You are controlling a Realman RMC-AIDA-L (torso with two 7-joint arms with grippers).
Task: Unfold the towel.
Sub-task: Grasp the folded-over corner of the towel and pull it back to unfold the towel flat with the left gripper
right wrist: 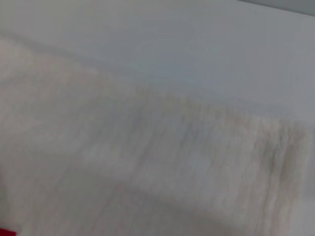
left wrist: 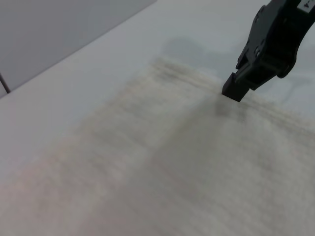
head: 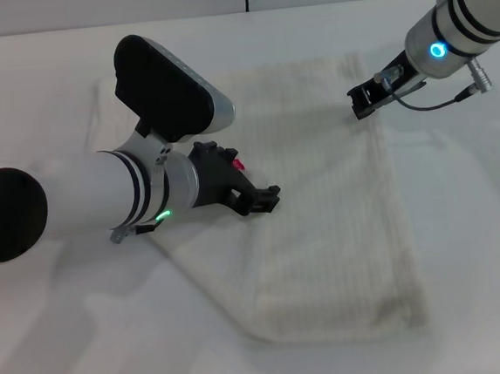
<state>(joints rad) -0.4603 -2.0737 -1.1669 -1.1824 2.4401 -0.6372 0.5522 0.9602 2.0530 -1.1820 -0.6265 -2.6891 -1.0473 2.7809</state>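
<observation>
The cream-white ribbed towel (head: 323, 224) lies flat on the white table, with its small red-pink tag (head: 239, 164) showing beside my left gripper. My left gripper (head: 264, 199) hovers low over the towel's left-middle part. My right gripper (head: 363, 101) is at the towel's far right corner, just above or touching the cloth. It also shows in the left wrist view (left wrist: 237, 91), over the towel's far edge (left wrist: 197, 81). The right wrist view shows blurred towel (right wrist: 147, 162) and table.
The white table (head: 62, 343) surrounds the towel on all sides. A lighter stretch of cloth (head: 112, 111) lies behind my left arm (head: 76, 198). A wall panel (left wrist: 49, 29) stands beyond the table edge.
</observation>
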